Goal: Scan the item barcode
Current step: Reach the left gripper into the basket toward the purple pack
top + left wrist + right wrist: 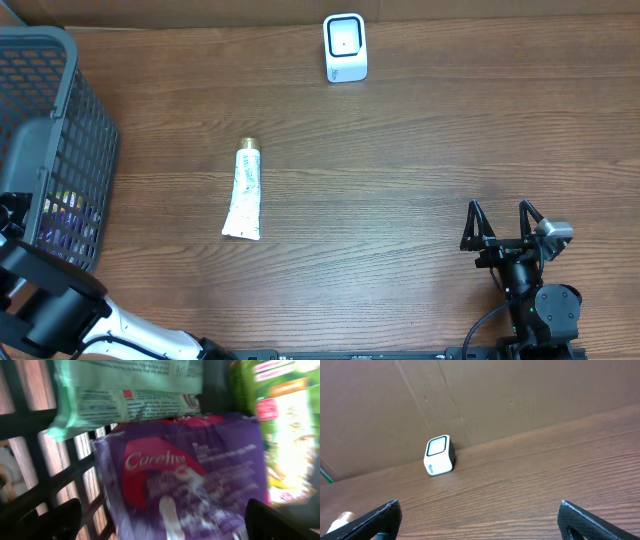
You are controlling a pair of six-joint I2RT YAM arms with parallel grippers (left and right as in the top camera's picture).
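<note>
L arm (55, 300) is reached into the basket (90, 150) at the left edge of the overhead view; its wrist cam looks straight down on the contents. Left fingers (282, 522) sit at the bottom L and bottom R corners of that frame, spread wide, nothing pinched btwn them. Directly below, filling the centre, lies a purple pack (190, 485); prob the item to lift, judging by where the fingers are aimed. Its long axis runs approx top-to-bottom of the frame w/ a slight tilt, so the fingers straddle its short width, which suits a straight drop and close. Its R edge looks to be under or just beside the R-hand finger, so a small shift to frame R may be needed; blur makes this hard to call. A mint-green pack (135, 390) overlaps its top edge, and a green box (285, 430) is just beside it at upper R; both could snag on the lift. Right fingers (470, 225) are spread too, empty, at lower R of the overhead view, well apart from the basket, so L arm is far nearer. The scanner (345, 47) stands at top centre of the bench (420, 150), window up, so the barcode must end up facing down over it. A tube (244, 190) lies on the bench btwn basket and scanner, untouched by either arm.
</note>
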